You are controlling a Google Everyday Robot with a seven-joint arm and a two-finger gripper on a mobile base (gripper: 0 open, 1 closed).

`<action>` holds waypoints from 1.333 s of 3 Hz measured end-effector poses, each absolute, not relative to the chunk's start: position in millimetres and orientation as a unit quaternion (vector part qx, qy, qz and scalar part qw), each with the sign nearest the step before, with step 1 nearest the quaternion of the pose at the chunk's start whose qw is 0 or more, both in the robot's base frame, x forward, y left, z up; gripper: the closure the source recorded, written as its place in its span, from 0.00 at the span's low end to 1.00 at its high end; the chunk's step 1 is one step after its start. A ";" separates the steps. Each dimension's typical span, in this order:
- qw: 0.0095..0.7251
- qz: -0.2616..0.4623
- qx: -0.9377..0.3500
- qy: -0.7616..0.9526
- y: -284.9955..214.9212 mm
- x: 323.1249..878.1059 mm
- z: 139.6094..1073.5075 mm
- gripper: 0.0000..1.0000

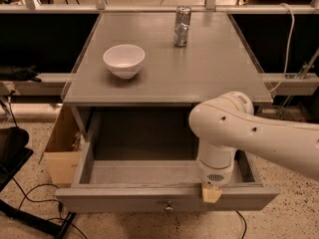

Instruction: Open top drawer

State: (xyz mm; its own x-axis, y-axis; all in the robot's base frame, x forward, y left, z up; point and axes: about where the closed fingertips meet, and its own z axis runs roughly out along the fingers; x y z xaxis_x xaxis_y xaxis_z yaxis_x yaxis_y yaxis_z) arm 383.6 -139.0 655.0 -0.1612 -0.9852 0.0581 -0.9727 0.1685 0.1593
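Here: grey tabletop (214, 68), bowl (124, 59), can (182, 26); speckled floor (294, 223); hand (212, 193) at top drawer (109, 200) front, grip unclear.

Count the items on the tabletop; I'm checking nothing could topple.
2: a bowl on the left and a can near the back edge. None looks hidden. The end effector is at the front edge of the open drawer, right of the knob.
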 end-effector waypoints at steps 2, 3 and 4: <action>0.102 -0.060 0.645 -0.755 -147.7 339.6 665.0 1.00; 0.110 -0.065 0.648 -0.751 -148.1 329.1 666.4 1.00; 0.119 -0.076 0.647 -0.749 -151.7 312.1 669.8 1.00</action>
State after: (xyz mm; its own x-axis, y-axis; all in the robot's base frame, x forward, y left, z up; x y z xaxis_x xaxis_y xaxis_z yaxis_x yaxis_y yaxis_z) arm 312.1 -151.7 669.8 -0.1333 -0.9879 0.0796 -0.9518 0.1500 0.2675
